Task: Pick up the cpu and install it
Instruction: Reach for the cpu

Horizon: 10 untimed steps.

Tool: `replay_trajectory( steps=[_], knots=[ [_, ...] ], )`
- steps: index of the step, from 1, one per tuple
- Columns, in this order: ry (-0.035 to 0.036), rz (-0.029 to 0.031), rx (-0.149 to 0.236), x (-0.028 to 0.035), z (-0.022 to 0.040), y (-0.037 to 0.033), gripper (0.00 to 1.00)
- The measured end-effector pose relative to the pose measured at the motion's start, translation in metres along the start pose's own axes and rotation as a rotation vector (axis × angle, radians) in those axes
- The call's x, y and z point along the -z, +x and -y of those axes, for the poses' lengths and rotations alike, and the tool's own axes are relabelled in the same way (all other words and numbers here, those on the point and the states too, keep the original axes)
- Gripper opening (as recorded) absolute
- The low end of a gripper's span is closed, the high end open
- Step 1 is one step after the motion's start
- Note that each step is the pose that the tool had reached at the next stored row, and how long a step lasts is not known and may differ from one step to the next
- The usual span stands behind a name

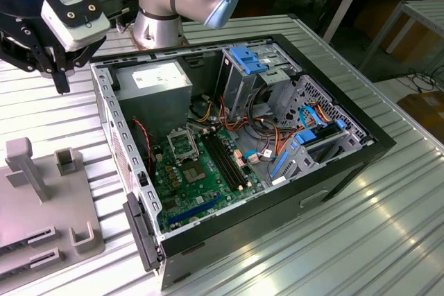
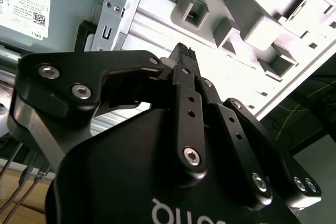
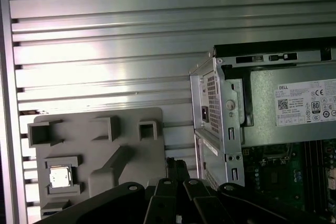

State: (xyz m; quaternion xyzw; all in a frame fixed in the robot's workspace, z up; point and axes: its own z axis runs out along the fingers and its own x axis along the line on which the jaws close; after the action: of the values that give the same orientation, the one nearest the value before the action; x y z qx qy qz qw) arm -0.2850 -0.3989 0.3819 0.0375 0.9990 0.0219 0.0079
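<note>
The cpu (image 3: 60, 176), a small silver square chip, lies in a holder on the grey fixture plate (image 3: 129, 156) in the first wrist view. My gripper (image 1: 62, 82) hangs above the ribbed metal table, just outside the open computer case (image 1: 378, 145), on the exterior view's left. Its black fingertips (image 2: 181, 51) are pressed together with nothing between them, so it is shut. The gripper (image 3: 177, 167) is well clear of the chip. The square socket (image 1: 182, 145) sits on the green motherboard inside the case.
A grey power-supply box (image 1: 154, 81) fills the case's back corner near the gripper. Black memory slots (image 1: 223, 160), blue drive brackets (image 1: 247, 59) and loose cables crowd the inside. The fixture plate (image 1: 35, 202) carries upright grey holders. Ribbed table surface (image 1: 361, 240) surrounds the case.
</note>
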Motion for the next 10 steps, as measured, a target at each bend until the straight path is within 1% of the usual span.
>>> replay_trajectory(
  steps=[10],
  knots=[
    [0.0000, -0.0002, 0.000, -0.0002, 0.0006, 0.0080, 0.11]
  ],
)
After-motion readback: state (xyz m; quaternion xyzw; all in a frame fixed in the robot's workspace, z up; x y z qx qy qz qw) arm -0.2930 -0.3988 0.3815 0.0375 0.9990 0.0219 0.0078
